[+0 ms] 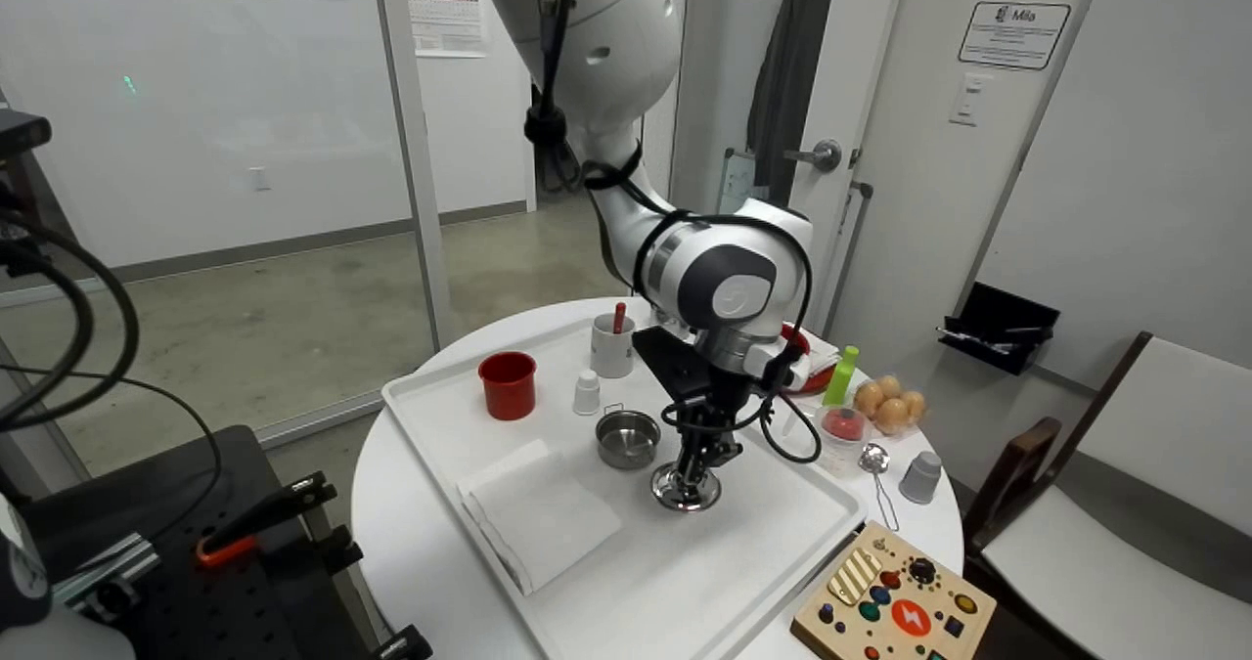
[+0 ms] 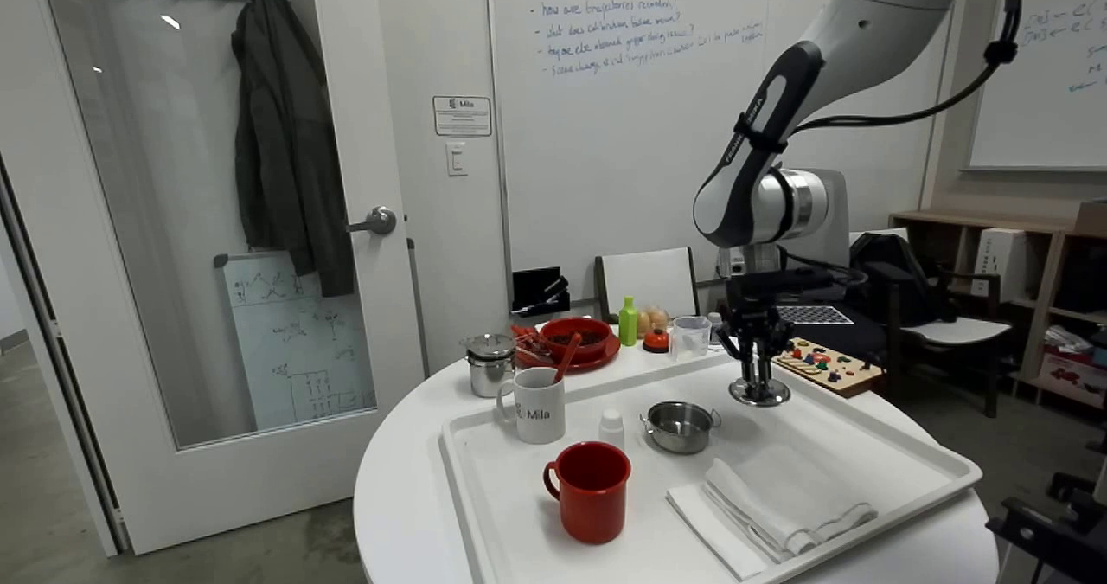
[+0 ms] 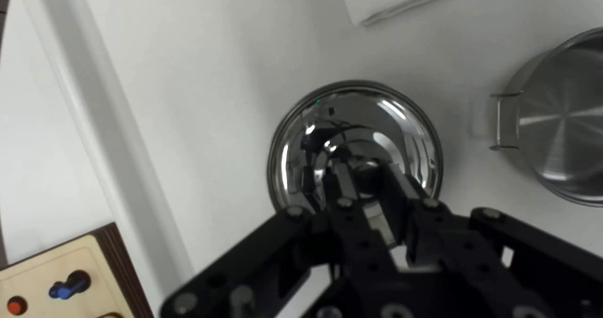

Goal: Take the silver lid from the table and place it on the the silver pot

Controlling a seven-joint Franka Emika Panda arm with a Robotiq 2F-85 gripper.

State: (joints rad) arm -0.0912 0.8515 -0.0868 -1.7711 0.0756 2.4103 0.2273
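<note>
The silver lid (image 1: 685, 497) is a shiny round disc, also in an exterior view (image 2: 759, 398) and the wrist view (image 3: 348, 108). My gripper (image 3: 367, 169) points down with its fingertips on both sides of the lid's knob, shut on it. The gripper shows above the lid in an exterior view (image 1: 693, 469) too. The lid is lifted off the tray. The silver pot (image 1: 627, 457) stands uncovered beside the lid, its hollow open. It shows in an exterior view (image 2: 680, 439) and, cut by the right edge, in the wrist view (image 3: 565, 167).
The pot stands on a rimmed white tray (image 1: 782, 562). A folded white cloth (image 1: 543, 518), a red cup (image 2: 592, 502), a white mug (image 2: 540, 415) and a small white bottle (image 2: 611, 428) are also on it. A wooden button board (image 1: 895, 596) lies at the tray's edge.
</note>
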